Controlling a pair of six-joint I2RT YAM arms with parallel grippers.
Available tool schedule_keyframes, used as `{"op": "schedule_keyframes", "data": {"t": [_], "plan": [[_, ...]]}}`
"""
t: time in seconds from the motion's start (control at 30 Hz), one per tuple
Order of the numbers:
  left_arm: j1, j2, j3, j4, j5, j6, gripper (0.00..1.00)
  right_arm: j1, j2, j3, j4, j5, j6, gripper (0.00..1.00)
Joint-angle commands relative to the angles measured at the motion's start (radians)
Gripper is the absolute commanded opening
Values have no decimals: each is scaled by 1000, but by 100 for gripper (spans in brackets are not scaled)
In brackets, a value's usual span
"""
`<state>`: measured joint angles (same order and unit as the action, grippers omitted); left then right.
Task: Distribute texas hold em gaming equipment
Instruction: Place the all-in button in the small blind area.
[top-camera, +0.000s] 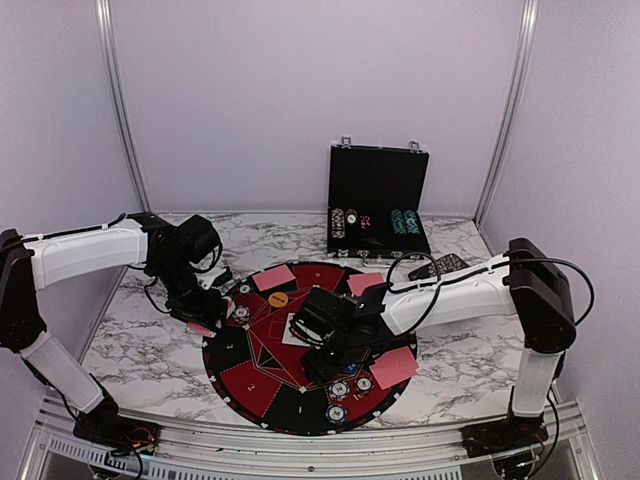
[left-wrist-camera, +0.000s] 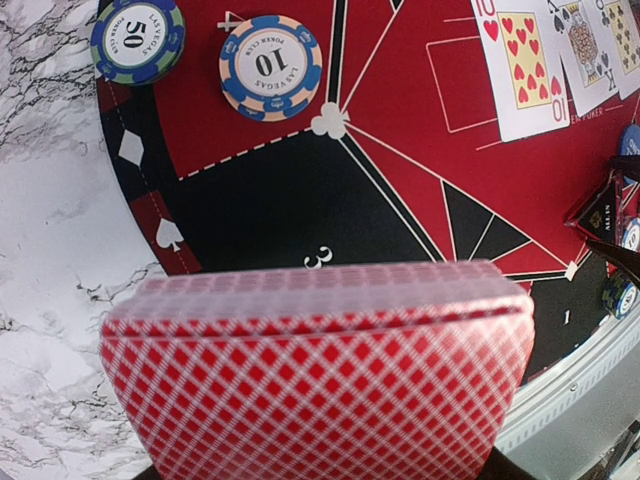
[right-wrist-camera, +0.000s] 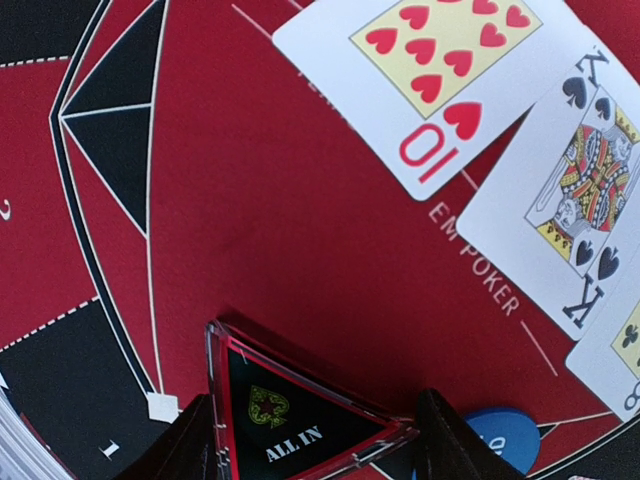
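Showing, at left, the left fingers (top-camera: 200, 310) pinching red-backed playing cards (left-wrist-camera: 320, 380) at the left edge of the round red-and-black mat (top-camera: 250, 385). Just beyond the cards, a green-edged "50" poker chip (left-wrist-camera: 137, 40) and a blue-and-cream "10" poker chip (left-wrist-camera: 270, 67) lie flat on the mat, close together. At centre, a face-up ten of hearts (right-wrist-camera: 430, 70) and king of spades (right-wrist-camera: 585, 190) lie edge to edge. To the right, the right fingers (right-wrist-camera: 445, 445) are closed on a black triangular "ALL IN" marker (right-wrist-camera: 290, 415), with a blue button disc (right-wrist-camera: 505, 435) just beside it. An open black chip case (top-camera: 378, 185) stands at the far side of the marble counter (top-camera: 150, 340).
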<state>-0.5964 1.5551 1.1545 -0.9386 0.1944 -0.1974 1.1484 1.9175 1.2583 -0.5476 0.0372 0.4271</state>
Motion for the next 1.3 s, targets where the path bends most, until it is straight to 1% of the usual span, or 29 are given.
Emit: {"op": "schedule_keyframes", "data": {"t": [0.0,0.17,0.43,0.57,0.7,1.27], "plan": [[3,5,15,9,15,12,49,14,-43,3,-11,21,7,50],[3,7,16,9,15,13,49,16,-41,9,-14,21,4,55],[3,8,14,9,15,14,49,16,-40,13,-15,21,6,59],[3,5,13,9,13,14,49,15,-44,14,-13,21,4,65],[3,4,11,9,13,13,49,16,-46,19,-17,22,1,67],[3,11,14,9,18,14,49,7,-91,53,-40,53,3,70]]}}
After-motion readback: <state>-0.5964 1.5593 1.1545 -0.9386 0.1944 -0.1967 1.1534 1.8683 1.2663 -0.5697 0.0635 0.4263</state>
